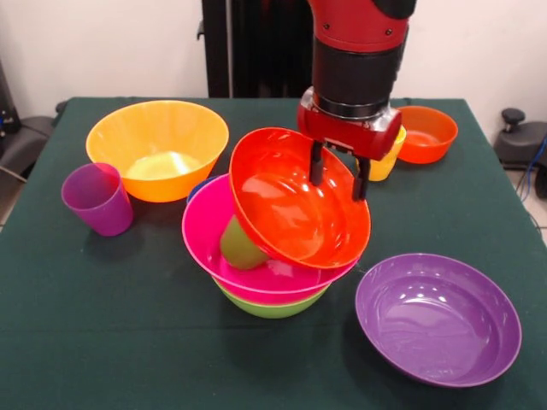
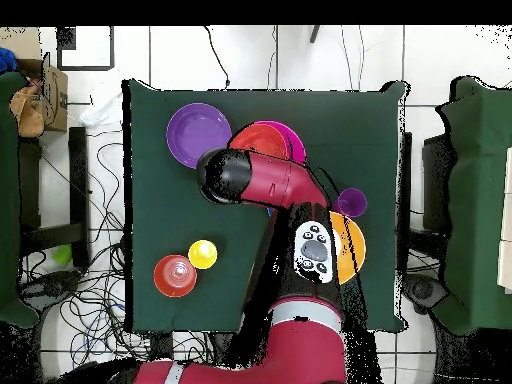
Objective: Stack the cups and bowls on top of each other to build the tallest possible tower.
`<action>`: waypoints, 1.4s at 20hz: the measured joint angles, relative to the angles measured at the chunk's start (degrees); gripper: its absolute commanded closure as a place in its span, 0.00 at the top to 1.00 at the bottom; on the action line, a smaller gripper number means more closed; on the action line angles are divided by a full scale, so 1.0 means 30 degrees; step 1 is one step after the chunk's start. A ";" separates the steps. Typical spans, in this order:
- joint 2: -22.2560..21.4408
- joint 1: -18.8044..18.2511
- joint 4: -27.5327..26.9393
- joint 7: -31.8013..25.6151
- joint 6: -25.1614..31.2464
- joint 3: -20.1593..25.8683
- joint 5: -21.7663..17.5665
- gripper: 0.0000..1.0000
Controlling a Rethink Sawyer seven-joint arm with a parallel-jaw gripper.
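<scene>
The tower stands mid-table: a lime green bowl (image 1: 273, 306) at the bottom, a pink bowl (image 1: 224, 243) in it, and a green cup (image 1: 241, 246) lying tilted inside the pink bowl. A large red-orange bowl (image 1: 299, 205) leans steeply on the cup and the pink rim, its hollow facing the camera. My gripper (image 1: 340, 178) is right above it, open, with both dark fingers (image 1: 316, 164) reaching down over the far rim into the hollow. The yellow cup (image 1: 389, 162) (image 2: 203, 254) stands behind the gripper, partly hidden. In the overhead view my arm (image 2: 260, 180) covers the gripper.
A large orange bowl (image 1: 158, 149) (image 2: 352, 250) and a purple cup (image 1: 98, 198) (image 2: 351, 203) stand at the left. A purple bowl (image 1: 438, 318) (image 2: 198, 135) sits front right. A small red-orange bowl (image 1: 427, 134) (image 2: 175, 276) is at the far right. A sliver of blue bowl (image 1: 198, 186) shows behind the pink one.
</scene>
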 measured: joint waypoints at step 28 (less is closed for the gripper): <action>-0.1154 -0.3266 0.0066 0.0000 0.0246 -0.0091 -0.0044 1.00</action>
